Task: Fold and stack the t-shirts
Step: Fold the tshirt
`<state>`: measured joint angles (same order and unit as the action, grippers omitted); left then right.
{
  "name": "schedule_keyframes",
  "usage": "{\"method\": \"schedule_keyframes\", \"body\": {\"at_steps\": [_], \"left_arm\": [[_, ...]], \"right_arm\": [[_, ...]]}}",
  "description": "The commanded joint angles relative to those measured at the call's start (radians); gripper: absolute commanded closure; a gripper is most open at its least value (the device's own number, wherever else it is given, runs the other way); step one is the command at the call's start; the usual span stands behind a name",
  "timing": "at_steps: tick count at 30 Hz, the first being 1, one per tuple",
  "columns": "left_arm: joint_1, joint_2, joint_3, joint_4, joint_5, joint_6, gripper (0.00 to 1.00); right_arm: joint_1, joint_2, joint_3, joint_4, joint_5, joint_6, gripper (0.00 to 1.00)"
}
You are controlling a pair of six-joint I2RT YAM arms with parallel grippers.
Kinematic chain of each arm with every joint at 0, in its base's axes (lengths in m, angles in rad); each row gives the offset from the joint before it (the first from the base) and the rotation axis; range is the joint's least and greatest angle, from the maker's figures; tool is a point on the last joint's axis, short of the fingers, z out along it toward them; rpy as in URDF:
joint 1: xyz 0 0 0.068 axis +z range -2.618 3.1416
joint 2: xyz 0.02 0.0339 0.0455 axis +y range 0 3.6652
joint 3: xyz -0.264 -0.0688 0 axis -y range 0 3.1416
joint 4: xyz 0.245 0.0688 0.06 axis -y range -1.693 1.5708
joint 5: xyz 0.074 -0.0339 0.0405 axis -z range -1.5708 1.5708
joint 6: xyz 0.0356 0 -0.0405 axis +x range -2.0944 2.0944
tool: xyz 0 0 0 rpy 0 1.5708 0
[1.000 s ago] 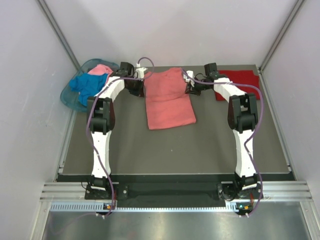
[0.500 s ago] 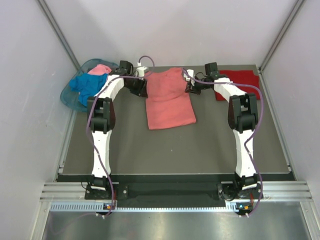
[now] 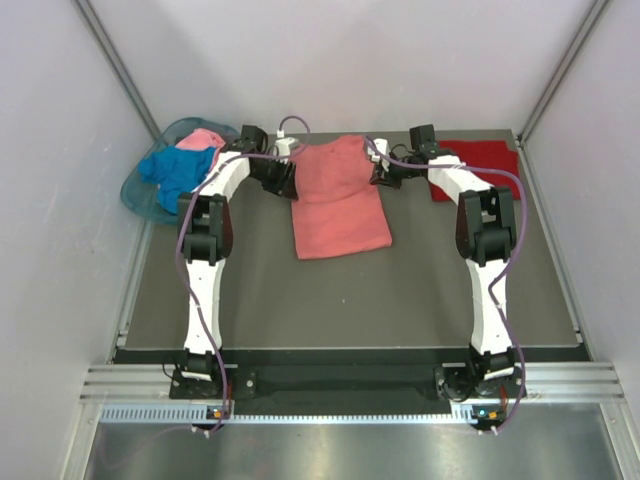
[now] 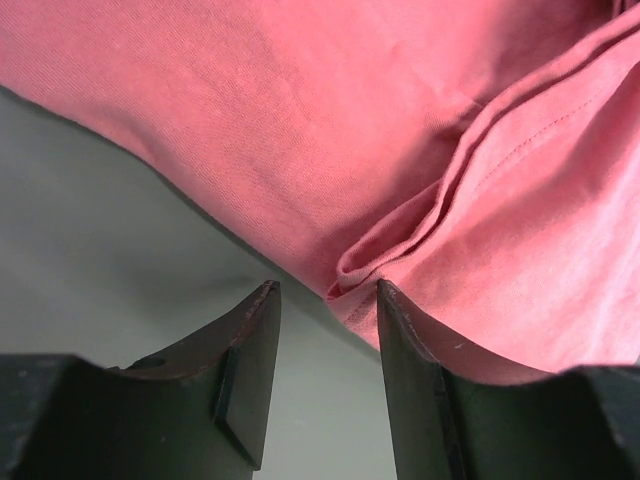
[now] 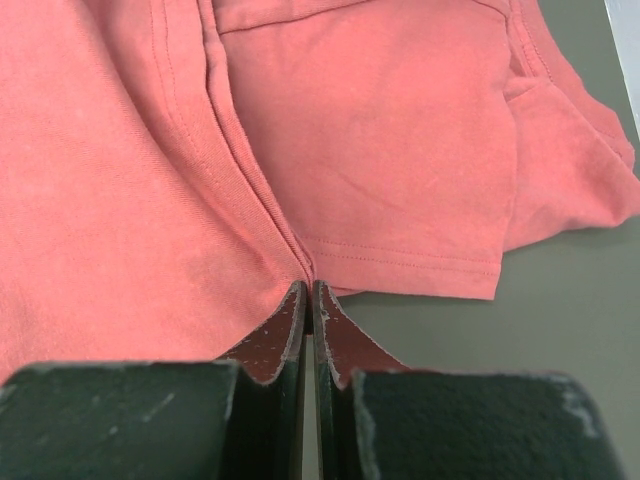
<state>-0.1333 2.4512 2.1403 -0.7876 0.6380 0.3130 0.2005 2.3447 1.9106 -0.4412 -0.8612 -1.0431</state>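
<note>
The salmon-coral t-shirt (image 3: pixel 338 200) lies folded lengthwise in the middle of the table, its folded edge filling the left wrist view (image 4: pixel 400 150). My left gripper (image 3: pixel 288 183) is at the shirt's upper left edge. Its jaws stand open (image 4: pixel 326 292) with the corner of the shirt's fold between the tips. My right gripper (image 3: pixel 377 175) is at the upper right edge, shut (image 5: pixel 308 290) on the shirt's layered fold (image 5: pixel 250 200). A dark red t-shirt (image 3: pixel 478 156) lies flat at the back right. A blue t-shirt (image 3: pixel 175 170) and a light pink t-shirt (image 3: pixel 205 138) sit in the basket.
The teal plastic basket (image 3: pixel 140 195) stands on the table's back left corner, against the left wall. White walls close in on both sides and the back. The dark table (image 3: pixel 350 300) stretches from the shirt toward the arm bases.
My left gripper has opened and let go of the shirt's left edge, shifting slightly right. The right gripper has stayed shut in place.
</note>
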Motion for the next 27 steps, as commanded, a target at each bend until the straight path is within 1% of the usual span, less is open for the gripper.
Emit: {"method": "schedule_keyframes", "body": {"at_steps": [1, 6, 9, 11, 12, 13, 16, 19, 23, 24, 27], "left_arm": [[0.001, 0.002, 0.04, -0.016, 0.022, 0.017, 0.52], [0.001, 0.006, 0.044, 0.002, 0.06, 0.005, 0.52], [0.001, 0.008, 0.046, 0.019, 0.081, -0.003, 0.56], [0.001, 0.009, 0.049, 0.016, 0.088, -0.005, 0.76], [0.001, 0.008, 0.053, 0.013, 0.08, -0.011, 0.87], [0.001, 0.006, 0.058, 0.008, 0.071, -0.014, 1.0], [0.006, -0.012, 0.05, 0.011, 0.048, -0.034, 1.0], [0.012, -0.049, 0.012, 0.04, 0.017, -0.051, 1.0], [0.024, -0.118, -0.114, 0.154, 0.023, -0.097, 1.0], [0.024, -0.135, -0.125, 0.181, 0.025, -0.106, 1.0], [0.024, -0.152, -0.135, 0.194, 0.023, -0.12, 1.0]], "right_arm": [[-0.006, -0.042, -0.007, 0.053, -0.053, -0.015, 1.0], [-0.006, -0.044, -0.008, 0.058, -0.055, -0.011, 1.0], [-0.006, -0.045, -0.012, 0.061, -0.055, -0.011, 1.0], [-0.007, -0.048, -0.015, 0.064, -0.052, -0.009, 1.0], [-0.006, -0.048, -0.016, 0.071, -0.047, -0.002, 1.0], [-0.007, -0.051, -0.022, 0.084, -0.045, 0.014, 1.0], [-0.018, -0.056, -0.024, 0.099, -0.048, 0.034, 1.0], [-0.039, -0.061, -0.028, 0.108, -0.053, 0.046, 1.0], [-0.05, -0.073, -0.045, 0.133, -0.059, 0.068, 1.0], [-0.052, -0.077, -0.051, 0.137, -0.058, 0.069, 1.0], [-0.052, -0.093, -0.071, 0.154, -0.061, 0.072, 1.0]]}}
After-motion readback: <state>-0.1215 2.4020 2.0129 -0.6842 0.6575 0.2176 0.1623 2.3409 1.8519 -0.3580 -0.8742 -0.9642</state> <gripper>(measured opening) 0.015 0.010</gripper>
